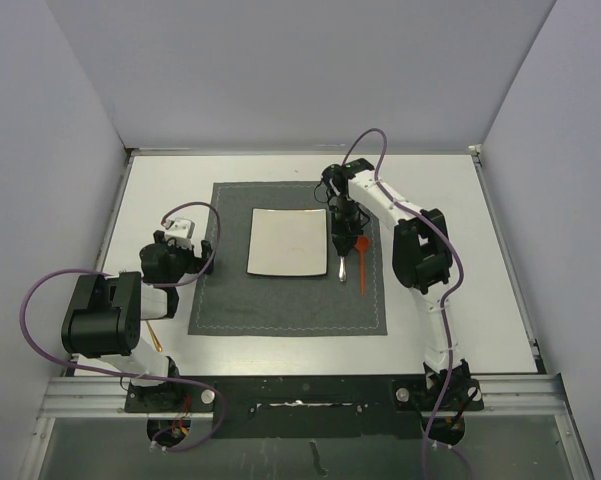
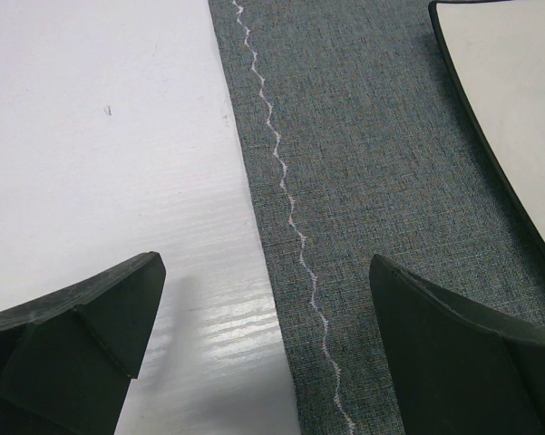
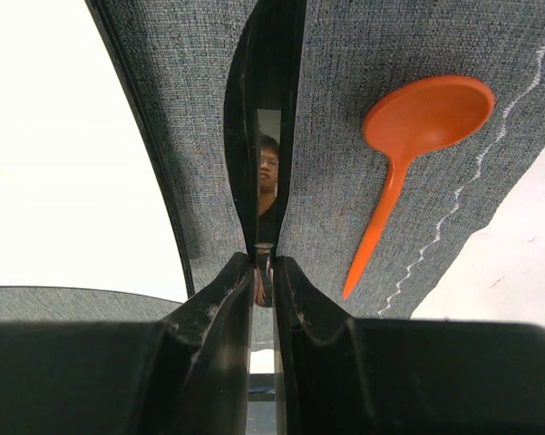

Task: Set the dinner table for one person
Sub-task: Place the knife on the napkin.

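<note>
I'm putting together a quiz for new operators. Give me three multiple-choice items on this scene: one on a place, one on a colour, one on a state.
1. Where does the spoon lie?
A. On the placemat, right of the plate
B. On the plate
C. Left of the plate, off the placemat

2. What colour is the spoon?
A. Blue
B. Orange
C. Green

3. How does the left gripper stand?
A. Shut on the spoon
B. Shut on the plate
C. Open, holding nothing

Answers:
1 A: the top view shows it on the grey cloth, to the plate's right.
2 B: it is orange in both the top and right wrist views.
3 C: its fingers stand wide apart with only the placemat's edge below.
</note>
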Robot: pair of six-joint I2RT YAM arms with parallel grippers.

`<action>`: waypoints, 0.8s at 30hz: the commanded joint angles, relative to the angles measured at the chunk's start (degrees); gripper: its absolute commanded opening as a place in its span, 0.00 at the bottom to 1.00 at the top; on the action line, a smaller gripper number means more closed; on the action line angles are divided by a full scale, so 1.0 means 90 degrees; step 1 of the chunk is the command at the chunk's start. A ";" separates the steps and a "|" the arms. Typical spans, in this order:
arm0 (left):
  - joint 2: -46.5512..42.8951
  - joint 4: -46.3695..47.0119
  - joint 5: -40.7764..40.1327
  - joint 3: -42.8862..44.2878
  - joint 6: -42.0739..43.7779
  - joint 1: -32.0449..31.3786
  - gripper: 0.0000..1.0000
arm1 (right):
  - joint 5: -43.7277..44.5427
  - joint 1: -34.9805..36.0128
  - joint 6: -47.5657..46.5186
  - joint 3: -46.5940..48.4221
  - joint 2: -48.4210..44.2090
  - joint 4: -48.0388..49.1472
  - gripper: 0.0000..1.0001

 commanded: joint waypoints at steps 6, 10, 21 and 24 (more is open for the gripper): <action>0.0057 0.0504 0.0060 -0.0007 -0.0029 0.0015 0.98 | 0.0075 -0.0045 -0.0061 0.0278 -0.0415 -0.0193 0.00; 0.0057 0.0501 0.0067 -0.0007 -0.0024 0.0015 0.98 | 0.0074 -0.0043 -0.0039 0.0127 -0.0490 -0.0149 0.00; 0.0057 0.0504 0.0066 -0.0007 -0.0025 0.0015 0.98 | -0.0051 0.0036 0.0074 -0.0494 -0.0731 0.0182 0.00; 0.0055 0.0503 0.0062 -0.0007 -0.0029 0.0015 0.98 | -0.0070 0.0073 0.0104 -0.0647 -0.0769 0.0251 0.00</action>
